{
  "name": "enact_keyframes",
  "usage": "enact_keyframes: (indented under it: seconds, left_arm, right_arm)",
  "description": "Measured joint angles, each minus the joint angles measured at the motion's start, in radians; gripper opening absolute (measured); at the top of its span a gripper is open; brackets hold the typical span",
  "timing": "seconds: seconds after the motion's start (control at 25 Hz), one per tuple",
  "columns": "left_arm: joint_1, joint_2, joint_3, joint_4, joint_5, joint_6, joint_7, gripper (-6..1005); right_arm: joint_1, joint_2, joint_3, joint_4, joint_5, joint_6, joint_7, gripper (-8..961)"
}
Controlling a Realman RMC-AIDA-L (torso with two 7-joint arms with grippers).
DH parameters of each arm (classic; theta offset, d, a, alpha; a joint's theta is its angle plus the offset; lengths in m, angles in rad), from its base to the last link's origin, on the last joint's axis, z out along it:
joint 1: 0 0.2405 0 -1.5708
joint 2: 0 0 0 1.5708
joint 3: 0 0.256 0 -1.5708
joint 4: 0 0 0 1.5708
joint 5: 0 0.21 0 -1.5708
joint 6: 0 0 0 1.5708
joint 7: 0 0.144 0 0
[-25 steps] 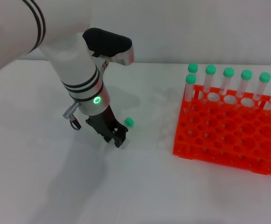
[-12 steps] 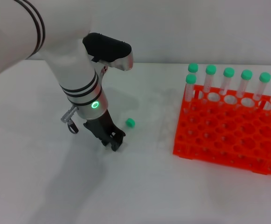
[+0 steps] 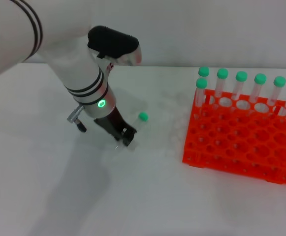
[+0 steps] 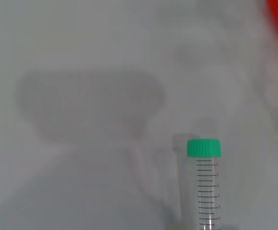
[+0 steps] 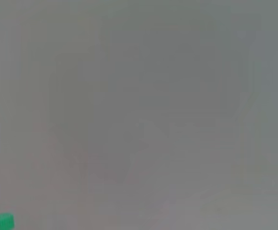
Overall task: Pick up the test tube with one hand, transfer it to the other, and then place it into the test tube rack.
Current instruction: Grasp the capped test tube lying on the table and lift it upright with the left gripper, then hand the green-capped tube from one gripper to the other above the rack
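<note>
Fingers of the left gripper (image 3: 128,137) are closed on the lower end of the test tube (image 3: 139,124), which is still lying on the white surface (image 3: 147,196), its green cap (image 3: 143,117) pointing toward the rack side. The gripper is carried on a white arm with black rings and a lit green light (image 3: 102,103), reaching down over the surface on the robot's left. In the left wrist view the tube (image 4: 205,191) is seen lengthwise, with its printed graduation marks and green cap (image 4: 204,148) standing out against the pale surface, and a sliver of orange is caught at one corner.

The test tube rack (image 3: 241,142) is set on the surface well apart from the held tube, on the robot's right. Seven other green-capped tubes (image 3: 241,86) are stood upright in it: six along the far row and one just in front of that row's left end.

The right gripper is not seen in any view; only the pale surface and a small piece of green cap (image 5: 0,222) at the frame edge are shown by the right wrist view.
</note>
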Motion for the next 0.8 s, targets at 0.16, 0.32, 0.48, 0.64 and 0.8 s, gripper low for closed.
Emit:
enact_keyframes:
  seconds: [0.16,0.32,0.48,0.64,0.8]
  left_arm:
    - [0.024,0.001,0.000,-0.053,-0.138,-0.061,0.097,191]
    - [0.081,0.004,0.000,-0.108,-0.404,-0.142,0.269,191]
    - [0.180,0.010,0.000,-0.143,-0.828,-0.186,0.553,193]
    - [0.302,0.007,-0.001,-0.141,-1.294,-0.113,0.907,195]
    - [0.427,0.001,-0.001,-0.059,-1.702,0.070,1.314,197]
  right_arm:
    - [0.000,0.000,0.008,0.000,0.000,0.001,0.002,859]
    - [-0.001,-0.001,0.008,-0.003,0.000,0.002,0.002,859]
    - [-0.001,-0.001,0.008,-0.010,0.000,0.003,0.003,859]
    - [-0.002,-0.001,0.015,-0.021,0.000,0.003,0.006,859]
    - [-0.004,-0.001,0.043,-0.021,0.000,0.003,0.008,860]
